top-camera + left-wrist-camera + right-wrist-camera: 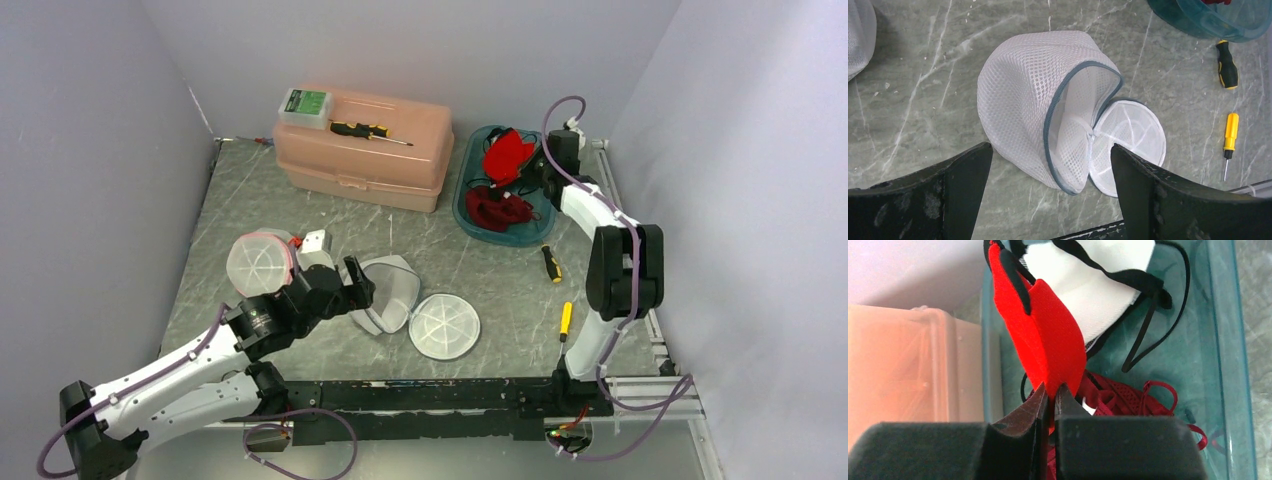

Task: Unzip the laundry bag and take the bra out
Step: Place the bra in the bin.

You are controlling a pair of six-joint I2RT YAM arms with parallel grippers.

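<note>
The white mesh laundry bag (1023, 95) lies unzipped on the table, its grey-trimmed mouth gaping and its round lid (1133, 135) folded out to the right. In the top view the laundry bag (388, 290) sits just ahead of my left gripper (352, 292). That left gripper (1053, 165) is open, hovering close to the bag's mouth with nothing between its fingers (965, 182). At the back right, my right gripper (1052, 390) is shut on the edge of a bright red bra (1048, 345). The bra (508, 155) hangs over the teal bin (462, 210).
The teal bin (1220, 340) also holds a dark red lace garment (1128, 395) and a white piece with black straps (1098, 285). A pink toolbox (365, 160) stands at the back. A second mesh bag (258, 262) lies left; two screwdrivers (551, 263) (565, 320) lie right.
</note>
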